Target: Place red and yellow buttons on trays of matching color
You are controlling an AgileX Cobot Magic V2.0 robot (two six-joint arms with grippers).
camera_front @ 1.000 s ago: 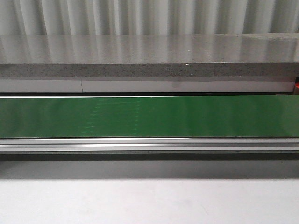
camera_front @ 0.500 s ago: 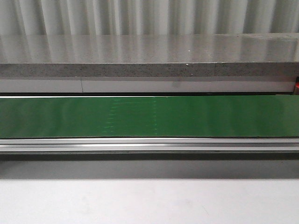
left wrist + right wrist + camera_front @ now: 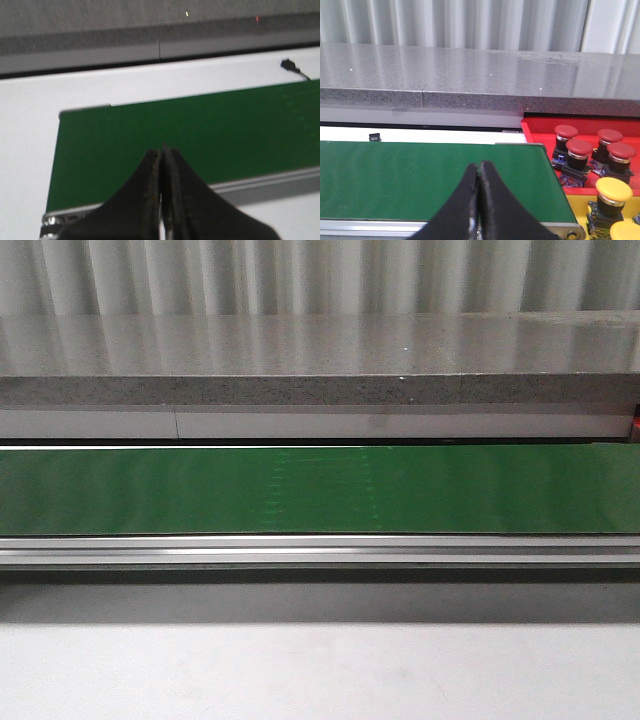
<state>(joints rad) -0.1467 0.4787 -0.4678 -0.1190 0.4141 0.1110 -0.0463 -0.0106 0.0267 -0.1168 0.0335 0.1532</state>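
Note:
In the right wrist view several red buttons [image 3: 578,147] stand on the red tray [image 3: 536,128] beside the belt's end. Two yellow buttons [image 3: 613,191] stand on the yellow tray [image 3: 574,205] next to it. My right gripper [image 3: 479,168] is shut and empty, hanging over the green belt [image 3: 420,175] short of the trays. My left gripper [image 3: 162,152] is shut and empty above the other end of the green belt [image 3: 200,135]. No button lies on the belt [image 3: 320,490] in any view. Neither gripper shows in the front view.
A grey stone ledge [image 3: 320,370] runs behind the belt, with corrugated wall panels above it. An aluminium rail [image 3: 320,550] borders the belt's near side, and a white table surface [image 3: 320,670] lies in front. A small black connector [image 3: 288,64] sits on the white surface beyond the belt.
A faint light pattern on the green belt has shifted to the right across the three front frames. My left gripper has moved and turned slightly; nothing else has moved.

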